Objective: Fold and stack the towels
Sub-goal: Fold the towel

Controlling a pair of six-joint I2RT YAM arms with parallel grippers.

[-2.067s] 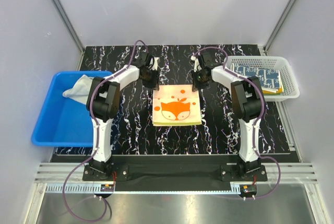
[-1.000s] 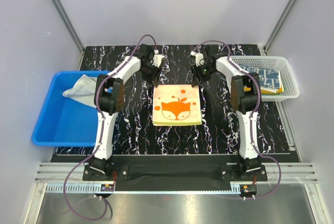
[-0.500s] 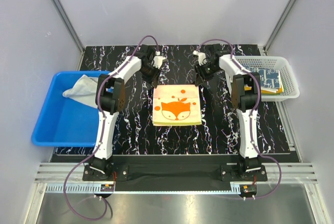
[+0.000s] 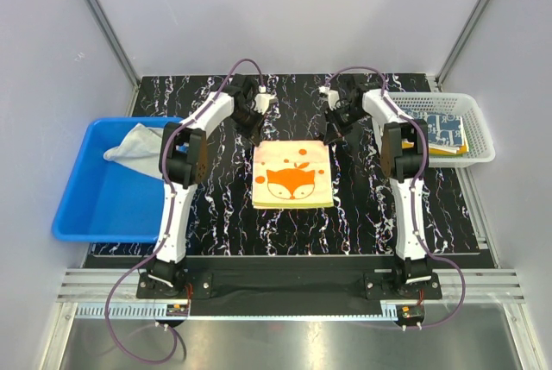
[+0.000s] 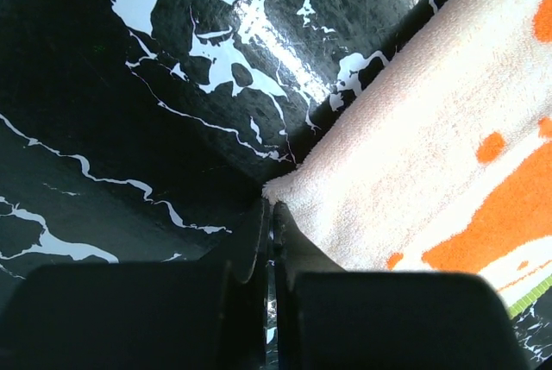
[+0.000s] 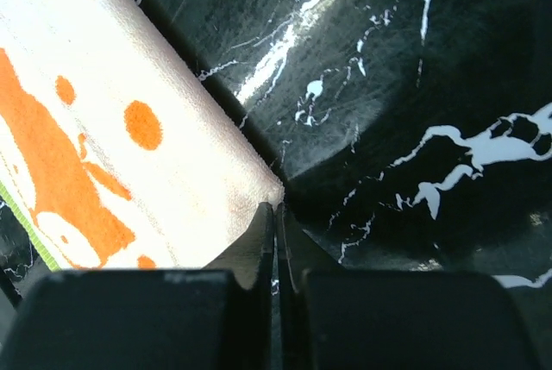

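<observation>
The cream towel with an orange fox [image 4: 292, 173] lies flat and folded at the table's middle. My left gripper [image 4: 257, 129] is shut, its tips at the towel's far left corner [image 5: 297, 189]; the corner is pinched between the fingers [image 5: 259, 232]. My right gripper [image 4: 329, 131] is shut too, its tips at the far right corner [image 6: 263, 187], with the corner pinched between the fingers [image 6: 259, 236]. A whitish-beige towel [image 4: 129, 144] lies crumpled in the blue bin. A navy towel with white pattern [image 4: 435, 126] lies on an orange-yellow one [image 4: 448, 151] in the mesh basket.
The blue plastic bin [image 4: 78, 206] stands at the left edge of the black marbled table [image 4: 362, 206]. The white mesh basket [image 4: 480, 133] stands at the far right. Grey walls close off the back and sides.
Both arms have stretched out and their grippers have closed on the towel's far corners. The fox towel has not moved.
</observation>
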